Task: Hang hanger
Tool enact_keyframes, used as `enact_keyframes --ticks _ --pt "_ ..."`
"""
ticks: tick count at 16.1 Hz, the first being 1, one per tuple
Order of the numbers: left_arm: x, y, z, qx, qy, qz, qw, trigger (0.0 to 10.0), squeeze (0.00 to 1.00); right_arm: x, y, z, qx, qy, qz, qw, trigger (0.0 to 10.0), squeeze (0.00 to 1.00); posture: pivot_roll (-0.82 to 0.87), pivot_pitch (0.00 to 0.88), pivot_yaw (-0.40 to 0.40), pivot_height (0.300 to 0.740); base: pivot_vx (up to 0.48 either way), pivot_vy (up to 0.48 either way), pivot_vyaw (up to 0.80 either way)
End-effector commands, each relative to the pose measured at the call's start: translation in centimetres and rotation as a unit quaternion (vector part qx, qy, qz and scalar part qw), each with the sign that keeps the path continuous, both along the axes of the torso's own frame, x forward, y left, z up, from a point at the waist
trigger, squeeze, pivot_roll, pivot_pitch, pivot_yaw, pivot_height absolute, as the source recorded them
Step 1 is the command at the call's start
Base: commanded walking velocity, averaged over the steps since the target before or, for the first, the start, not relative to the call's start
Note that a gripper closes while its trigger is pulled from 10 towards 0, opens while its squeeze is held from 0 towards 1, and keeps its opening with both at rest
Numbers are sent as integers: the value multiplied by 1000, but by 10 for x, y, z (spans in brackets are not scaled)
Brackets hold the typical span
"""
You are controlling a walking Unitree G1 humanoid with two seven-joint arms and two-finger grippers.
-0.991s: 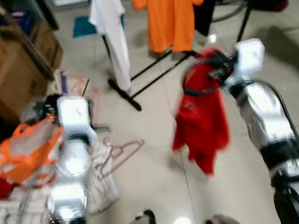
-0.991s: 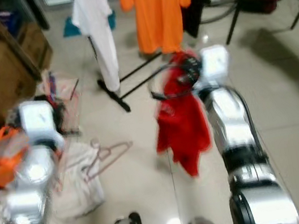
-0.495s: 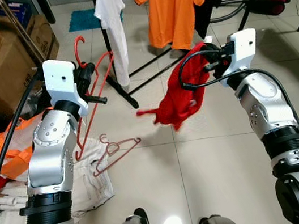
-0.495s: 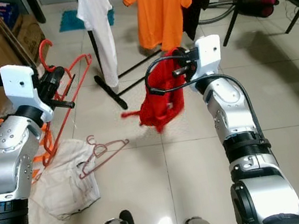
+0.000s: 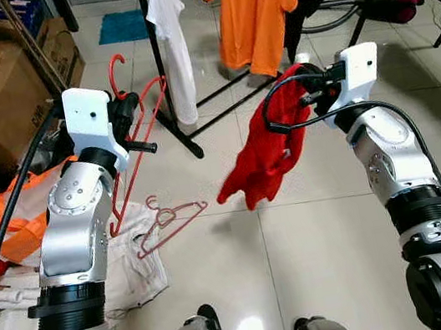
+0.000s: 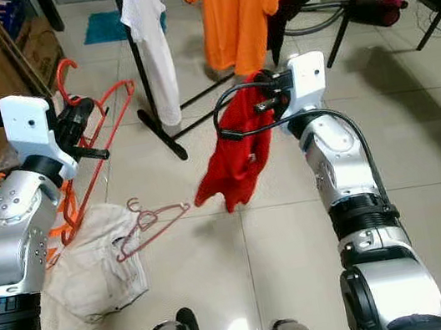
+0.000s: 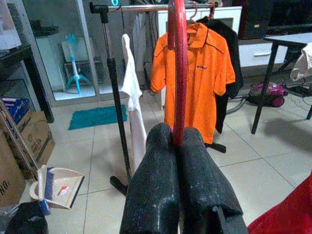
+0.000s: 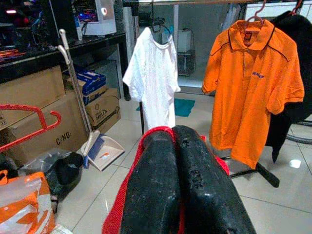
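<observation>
The left claw was pinched shut on a red hanger, its fingers pressed together around the thin red rod. The hanger hung below and beside that claw, its long axis running steeply downward toward the floor, with the hook curling up above the claw toward the rack. The right claw was clamped tight on a red shirt, which drooped loose beneath it and was not yet on any hanger. On the floor below the left claw lay a pink hanger on a pale cloth, untouched. Well ahead of both claws stood the rack, carrying a white shirt and an orange shirt. As a judgement, the task was only begun: hanger and shirt were each picked up, but the hanger was well short of the rail, so the approach and the hooking on remained.
</observation>
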State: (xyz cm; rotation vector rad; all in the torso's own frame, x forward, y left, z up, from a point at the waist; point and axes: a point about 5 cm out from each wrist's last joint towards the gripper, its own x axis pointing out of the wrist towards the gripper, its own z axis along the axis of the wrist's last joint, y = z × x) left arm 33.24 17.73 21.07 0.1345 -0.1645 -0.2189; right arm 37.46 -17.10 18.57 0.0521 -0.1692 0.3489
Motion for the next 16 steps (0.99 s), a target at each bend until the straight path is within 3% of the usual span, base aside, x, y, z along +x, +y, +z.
enact_keyframes --ticks 1,4,5,6,7,8,13,16 --pt "-1 -2 1 0 2 -7 1000 10000 0 0 -2 2 -8 -1 -2 1000 0 0 -66 153 -31 740 0 0 0" --pt "-1 -2 1 0 2 -7 1000 10000 0 0 -2 2 -8 -1 -2 1000 0 0 -66 153 -31 740 0 0 0" --pt "-2 -5 5 -5 5 -33 999 10000 0 2 -2 4 -8 1 1 1000 0 0 -67 151 -31 740 0 0 0" --pt "-3 -18 -12 -46 37 -42 997 10000 0 7 -5 0 6 24 -42 999 0 0 -55 140 -52 740 0 0 0" --pt "-9 -36 -41 -88 87 -39 992 10000 0 8 -14 -13 29 62 -110 992 0 0 -62 144 -38 740 0 0 0" --pt "-11 -41 -50 -96 100 -37 990 10000 0 7 -18 -18 38 73 -129 988 0 0 -62 144 -38 740 0 0 0" --pt "-6 -44 -49 -61 91 -40 993 10000 0 1 -27 -23 48 64 -152 985 0 0 -87 140 -2 740 0 0 0" --pt "-4 -43 -44 -37 82 -53 995 10000 0 -2 -32 -35 47 89 -178 979 0 0 -91 149 2 740 0 0 0"
